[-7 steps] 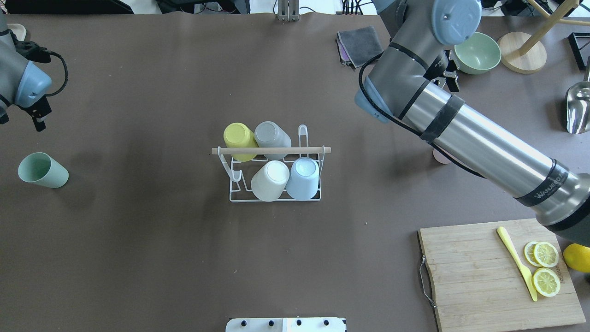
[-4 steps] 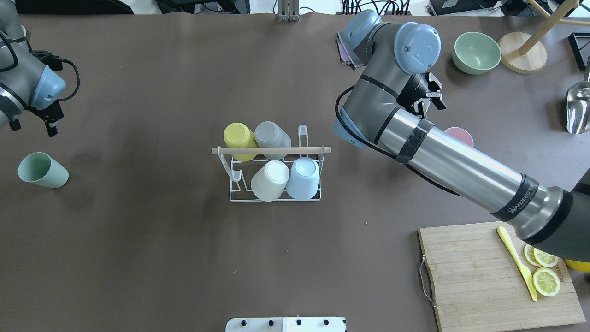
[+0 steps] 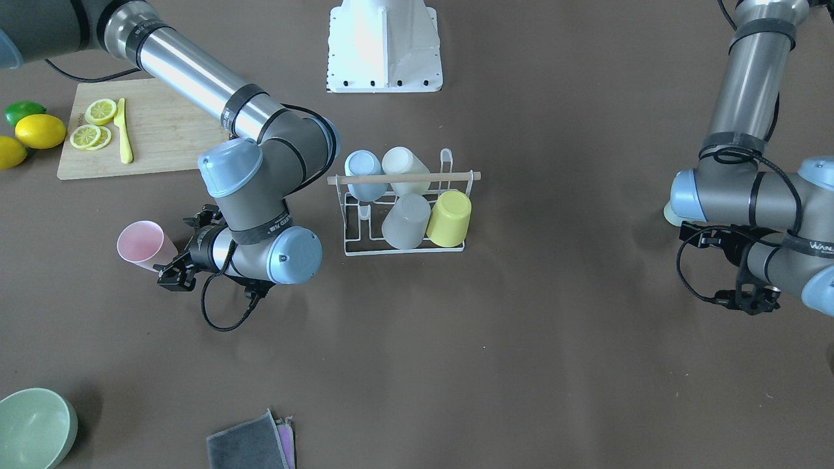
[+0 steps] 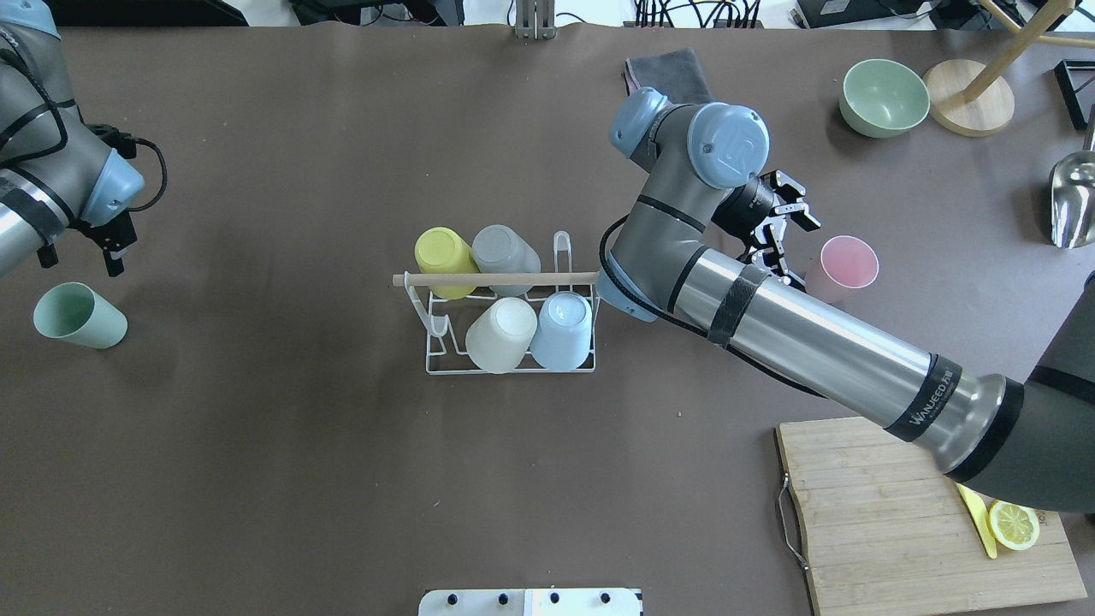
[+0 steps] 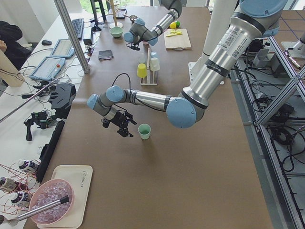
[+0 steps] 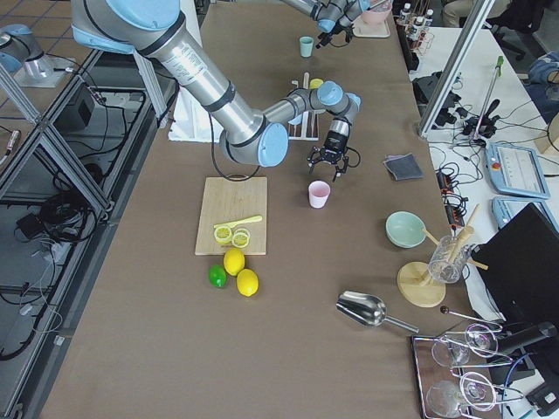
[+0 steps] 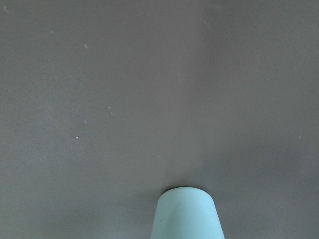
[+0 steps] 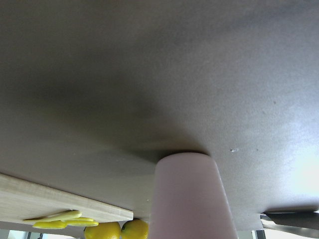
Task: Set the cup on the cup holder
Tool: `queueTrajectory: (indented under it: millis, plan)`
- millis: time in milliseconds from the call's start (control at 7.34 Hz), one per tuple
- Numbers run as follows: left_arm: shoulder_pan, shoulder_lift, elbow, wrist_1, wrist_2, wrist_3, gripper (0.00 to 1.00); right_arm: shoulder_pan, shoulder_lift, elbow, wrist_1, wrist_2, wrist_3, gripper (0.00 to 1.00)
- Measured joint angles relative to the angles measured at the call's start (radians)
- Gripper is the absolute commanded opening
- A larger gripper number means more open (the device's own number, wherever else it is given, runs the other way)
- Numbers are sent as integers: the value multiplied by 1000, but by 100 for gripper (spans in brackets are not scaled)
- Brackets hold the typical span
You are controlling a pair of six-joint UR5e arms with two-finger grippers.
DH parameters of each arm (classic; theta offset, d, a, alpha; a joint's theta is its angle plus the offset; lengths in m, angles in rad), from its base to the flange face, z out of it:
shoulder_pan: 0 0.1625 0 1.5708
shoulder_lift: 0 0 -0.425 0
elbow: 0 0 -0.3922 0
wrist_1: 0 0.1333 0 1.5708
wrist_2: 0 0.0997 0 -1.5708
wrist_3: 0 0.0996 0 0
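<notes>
Hovering with jaws spread, right gripper (image 4: 802, 250) is just beside pink cup (image 4: 845, 263), upright on the surface right of cup holder (image 4: 505, 279). Probably light, stiff, slick plastic: pinch wall near rim, moderate squeeze.

Green bowl (image 4: 885, 97), cutting board (image 4: 873, 513), lemons (image 3: 40, 130)
</notes>
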Motion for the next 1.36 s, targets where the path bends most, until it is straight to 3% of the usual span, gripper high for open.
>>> queueTrajectory:
  millis: [1362]
  plan:
    - [62,-41,139,17,9,63,97,-43,-48,-14,15,-80,-56,100]
